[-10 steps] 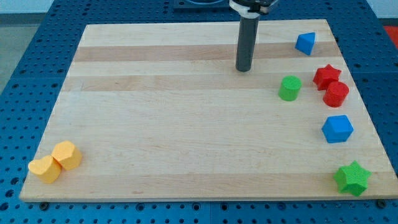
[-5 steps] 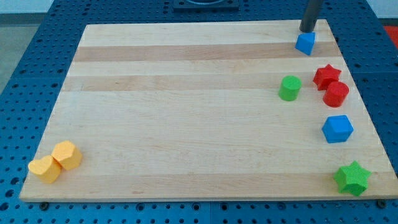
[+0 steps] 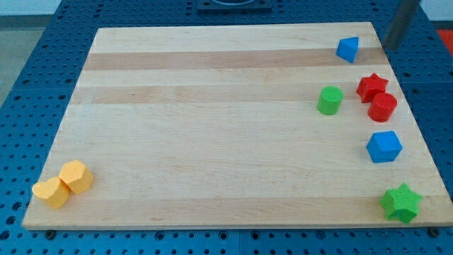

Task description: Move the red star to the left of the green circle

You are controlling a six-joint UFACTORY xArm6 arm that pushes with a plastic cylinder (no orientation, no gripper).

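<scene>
Pale wooden worktop (image 3: 212,142). Nearest, green star block (image 3: 401,203), well below-right of the green cylinder block (image 3: 329,100) (task's green circle). Two yellow blocks (image 3: 51,192) (image 3: 76,176), touching each other, far lower-left of it. Blue chunky block (image 3: 384,146) lower-right. Red cylinder block (image 3: 382,108) right of it, touching the red star block (image 3: 371,86), which sits right and slightly above. Small blue block (image 3: 347,49) above. My tip (image 3: 391,47) up-right, off the board edge, touching nothing. No claw fitted, so no wide/narrow state to tell. Task not started: star on the wrong side; whole push left.
</scene>
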